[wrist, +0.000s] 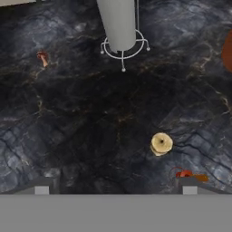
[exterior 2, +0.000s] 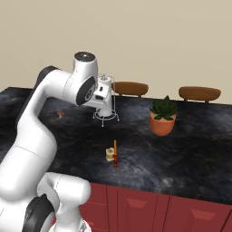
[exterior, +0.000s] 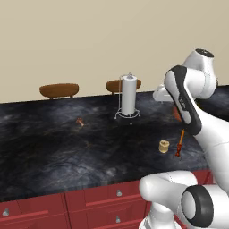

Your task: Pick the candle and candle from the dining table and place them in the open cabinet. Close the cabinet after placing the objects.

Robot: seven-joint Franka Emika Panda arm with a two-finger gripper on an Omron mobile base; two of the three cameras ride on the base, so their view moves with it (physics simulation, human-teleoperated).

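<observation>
The squat tan jar candle (exterior: pixel 164 146) (exterior 2: pixel 109 154) (wrist: pixel 161 143) stands on the black marbled dining table (exterior: pixel 53 152), near its front edge. Right beside it is the thin orange taper candle (exterior: pixel 180 143) (exterior 2: pixel 115 153) (wrist: pixel 186 175) on its small dark red stand. My gripper (wrist: pixel 115 188) hangs high above the table and looks down on both candles. Its jaws are open wide with nothing between them. The jar candle lies ahead of the right fingertip (wrist: pixel 189 188), and the taper's stand is just by that tip. The cabinet is out of view.
A paper towel holder (exterior: pixel 129 96) (wrist: pixel 118 27) stands at mid-table, with a tiny reddish-brown lump (exterior: pixel 80 121) (wrist: pixel 43 57) to its left. A potted plant (exterior 2: pixel 162 117) sits to the right. Three brown stools (exterior: pixel 59 90) line the far edge. Red drawers (exterior: pixel 89 201) run below the front edge.
</observation>
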